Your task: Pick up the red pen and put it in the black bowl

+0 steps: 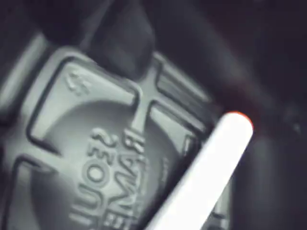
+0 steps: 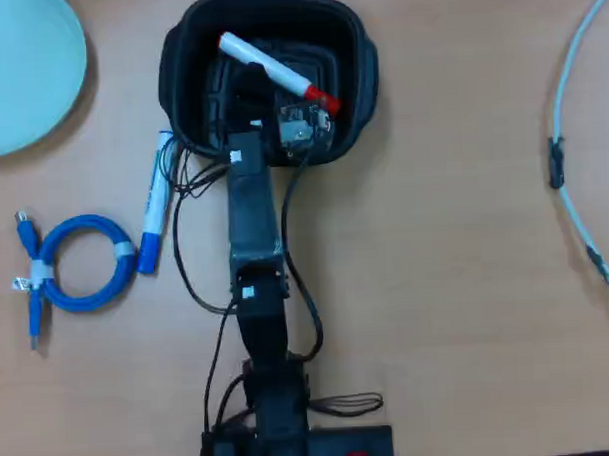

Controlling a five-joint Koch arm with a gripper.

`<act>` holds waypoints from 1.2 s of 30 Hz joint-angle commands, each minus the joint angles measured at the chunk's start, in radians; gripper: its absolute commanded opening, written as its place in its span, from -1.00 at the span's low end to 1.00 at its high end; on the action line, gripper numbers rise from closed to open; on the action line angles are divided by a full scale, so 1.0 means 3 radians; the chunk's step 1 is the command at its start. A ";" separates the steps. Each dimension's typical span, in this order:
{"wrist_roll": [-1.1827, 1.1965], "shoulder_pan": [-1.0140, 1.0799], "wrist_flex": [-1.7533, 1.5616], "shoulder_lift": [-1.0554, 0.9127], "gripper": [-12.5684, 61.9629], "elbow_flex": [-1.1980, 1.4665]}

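The black bowl (image 2: 350,46) stands at the top middle of the overhead view. The red pen (image 2: 264,61) lies slanted inside it, white end at the upper left and red cap (image 2: 320,95) at the lower right. My gripper (image 2: 248,90) reaches into the bowl just below the pen; black against black, so its jaws do not show apart. The wrist view is blurred: it shows the bowl's ribbed floor (image 1: 96,143) with raised lettering, and the pen's white barrel (image 1: 206,177) running up to a red end at the right. I cannot tell whether the pen is held.
A white marker with blue cap (image 2: 153,201) lies just left of the bowl. A coiled blue cable (image 2: 76,264) lies further left. A pale blue plate (image 2: 24,68) sits at the top left corner. A grey cable (image 2: 572,149) runs along the right edge.
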State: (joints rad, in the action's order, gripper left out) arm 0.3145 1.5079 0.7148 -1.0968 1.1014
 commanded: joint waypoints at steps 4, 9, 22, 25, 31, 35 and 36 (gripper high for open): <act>-0.0051 -0.0072 -0.0026 -0.0552 0.21 0.0041; -0.0056 -0.0148 0.0864 -0.0992 0.21 0.0051; -0.0230 -0.0245 0.0762 -0.2398 0.23 0.2015; -0.0404 -0.0220 0.0015 -0.2950 0.21 0.3048; -0.0936 -0.0235 -0.0435 -0.3482 0.21 0.4300; -0.0956 -0.0143 -0.0527 -0.3830 0.21 0.4863; -0.0951 -0.0092 -0.0603 -0.3963 0.21 0.5031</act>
State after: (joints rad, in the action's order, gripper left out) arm 0.0353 1.4634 0.6182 -2.2089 2.6231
